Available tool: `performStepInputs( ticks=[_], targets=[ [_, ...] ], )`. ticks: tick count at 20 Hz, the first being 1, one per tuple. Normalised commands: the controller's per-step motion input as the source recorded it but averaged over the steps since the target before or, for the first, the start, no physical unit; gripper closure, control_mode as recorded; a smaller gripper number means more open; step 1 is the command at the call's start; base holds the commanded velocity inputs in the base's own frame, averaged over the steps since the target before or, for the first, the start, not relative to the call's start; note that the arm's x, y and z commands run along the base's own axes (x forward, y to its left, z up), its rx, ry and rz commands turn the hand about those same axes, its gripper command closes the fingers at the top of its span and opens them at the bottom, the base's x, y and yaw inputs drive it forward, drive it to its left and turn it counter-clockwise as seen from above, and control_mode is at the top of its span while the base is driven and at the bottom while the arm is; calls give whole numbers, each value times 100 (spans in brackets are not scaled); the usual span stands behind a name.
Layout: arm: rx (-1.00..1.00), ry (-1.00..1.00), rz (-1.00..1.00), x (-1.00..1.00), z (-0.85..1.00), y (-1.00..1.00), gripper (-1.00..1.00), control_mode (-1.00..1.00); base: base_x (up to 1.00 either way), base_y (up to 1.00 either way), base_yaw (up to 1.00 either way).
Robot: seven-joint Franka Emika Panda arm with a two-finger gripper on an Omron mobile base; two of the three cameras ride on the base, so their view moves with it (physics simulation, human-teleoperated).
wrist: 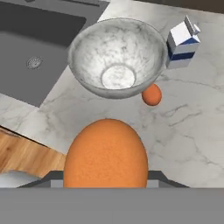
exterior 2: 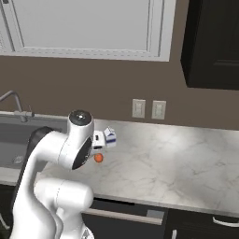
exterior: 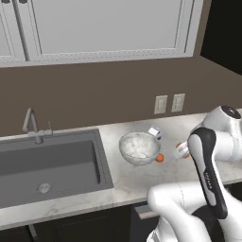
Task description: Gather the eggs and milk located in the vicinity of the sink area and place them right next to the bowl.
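the hand (wrist: 105, 186) is closed on an egg (wrist: 106, 154); in the hand view that egg sits large at the bottom, between the fingers, above the table (wrist: 192, 131). in the left base view the held egg (exterior: 182, 150) shows as a bit of orange at the end of the arm, to the right of the bowl (exterior: 139, 148) and apart from it.

landmark: the bowl (wrist: 114, 57), upright on the table.
- second egg (wrist: 152, 95): on the table just beside the bowl's rim, on the side facing the arm; in the left base view it (exterior: 159, 158) lies at the bowl's lower right. touching or a hair apart, cannot tell.
- milk carton (wrist: 182, 45): upright on the table, close beside the bowl, on the wall side of the second egg; blue band low on its side. in the left base view it (exterior: 154, 133) peeks out behind the bowl's right rim.
- sink (exterior: 52, 165): left of the bowl, set into the table, drain (exterior: 44, 188) on its floor, faucet (exterior: 33, 125) at its back edge.

right base view: the arm hides the bowl; carton (exterior 2: 109, 137) and second egg (exterior 2: 98, 158) show just past it. two wall outlets (exterior 2: 148, 109) behind.
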Motion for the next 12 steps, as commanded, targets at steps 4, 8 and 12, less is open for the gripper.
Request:
performStepInputs(
  ticks=[4,8,12],
  targets=[
    [0,-27,19,0,-23,-25,100,-100,0,0,0],
    [0,-6,20,0,-17,-20,100,-100,0,0,0],
    [0,32,19,14,-9,0,100,-100,0,0,0]
  ],
)
